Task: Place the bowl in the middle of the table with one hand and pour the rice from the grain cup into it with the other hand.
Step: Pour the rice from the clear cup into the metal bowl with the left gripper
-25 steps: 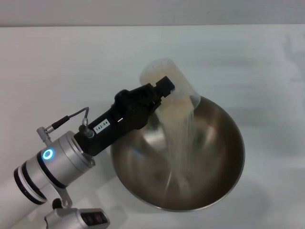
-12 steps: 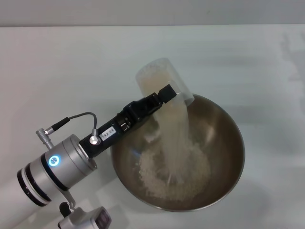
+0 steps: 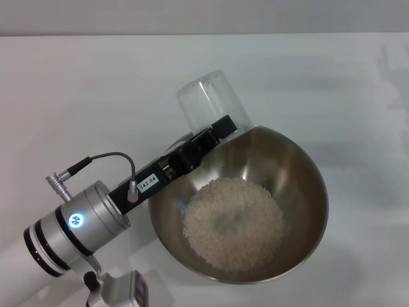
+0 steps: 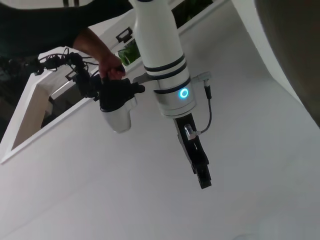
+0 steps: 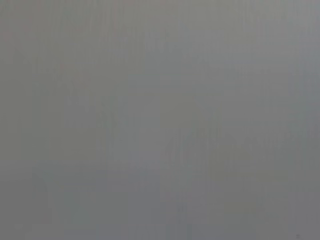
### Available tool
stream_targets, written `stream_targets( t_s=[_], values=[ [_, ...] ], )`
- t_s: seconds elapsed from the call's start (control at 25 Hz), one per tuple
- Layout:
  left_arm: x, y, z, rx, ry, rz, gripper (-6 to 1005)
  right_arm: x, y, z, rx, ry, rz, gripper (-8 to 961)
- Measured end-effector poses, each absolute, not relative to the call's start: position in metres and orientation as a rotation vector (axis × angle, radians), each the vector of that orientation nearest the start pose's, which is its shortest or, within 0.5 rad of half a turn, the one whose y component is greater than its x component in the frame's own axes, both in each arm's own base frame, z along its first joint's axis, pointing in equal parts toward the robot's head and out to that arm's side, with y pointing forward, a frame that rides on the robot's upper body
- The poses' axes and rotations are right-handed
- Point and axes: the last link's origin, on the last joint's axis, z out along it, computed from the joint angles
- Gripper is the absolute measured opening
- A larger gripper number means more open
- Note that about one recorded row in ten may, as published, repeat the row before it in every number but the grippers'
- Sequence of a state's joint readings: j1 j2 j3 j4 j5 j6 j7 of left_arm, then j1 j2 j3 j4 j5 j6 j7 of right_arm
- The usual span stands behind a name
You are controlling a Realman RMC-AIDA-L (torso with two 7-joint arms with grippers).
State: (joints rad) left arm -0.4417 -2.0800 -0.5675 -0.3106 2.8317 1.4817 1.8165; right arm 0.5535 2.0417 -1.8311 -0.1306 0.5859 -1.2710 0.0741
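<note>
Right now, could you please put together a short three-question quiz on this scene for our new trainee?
1. True or false: the grain cup still has rice left inside it.
2. Which arm's end effector holds the cup? A) left B) right
3. Fill in the blank: the rice lies as a heap in the ____ of the bowl.

Key:
1. False: the cup is tipped mouth-down over the bowl's rim and looks clear and empty.
2. A: the left end effector grips it; the right arm is not in the head view.
3. Bottom.
</note>
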Motion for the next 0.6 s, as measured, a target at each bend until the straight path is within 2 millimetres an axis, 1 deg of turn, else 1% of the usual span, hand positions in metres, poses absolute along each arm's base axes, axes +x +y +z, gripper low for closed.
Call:
stream_targets(
  t_s=[0.6],
  values=[
    [-0.2138,0.2579,-0.0924,-1.087,1.714,0.004,43,0.3030,0.3740,0.0490,-1.397,0.314,0.759,477]
  ],
)
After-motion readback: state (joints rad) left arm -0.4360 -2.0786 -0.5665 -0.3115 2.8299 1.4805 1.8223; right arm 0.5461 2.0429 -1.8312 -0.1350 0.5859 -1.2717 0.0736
